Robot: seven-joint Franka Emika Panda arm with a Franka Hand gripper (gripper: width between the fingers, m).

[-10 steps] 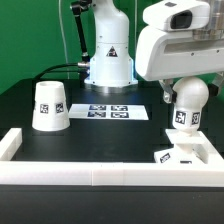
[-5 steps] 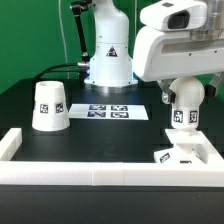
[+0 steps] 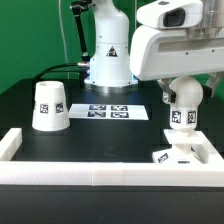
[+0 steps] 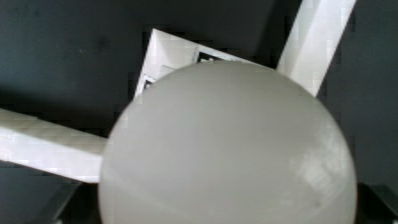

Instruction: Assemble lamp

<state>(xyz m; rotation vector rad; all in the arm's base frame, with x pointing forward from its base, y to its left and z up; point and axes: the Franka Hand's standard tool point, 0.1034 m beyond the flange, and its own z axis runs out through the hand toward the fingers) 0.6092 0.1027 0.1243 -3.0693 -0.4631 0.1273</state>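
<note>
Gripper (image 3: 183,92) clamped on bulb (image 3: 184,108), fingers mostly hidden. Bulb has drifted slightly toward 8 o'clock in last second, now resting on base (image 3: 188,154) at 6 o'clock, touching; likely being screwed in. Shade (image 3: 48,106) well apart at 9 o'clock on black table (image 3: 110,135). Green backdrop (image 3: 30,40) behind.

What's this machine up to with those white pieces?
A robot arm is putting a small lamp together. Its gripper holds the ball-shaped bulb seated on the flat base, which lies in a corner of the white rails on the exterior view's right. The shade stands alone on the exterior view's left, untouched.
</note>
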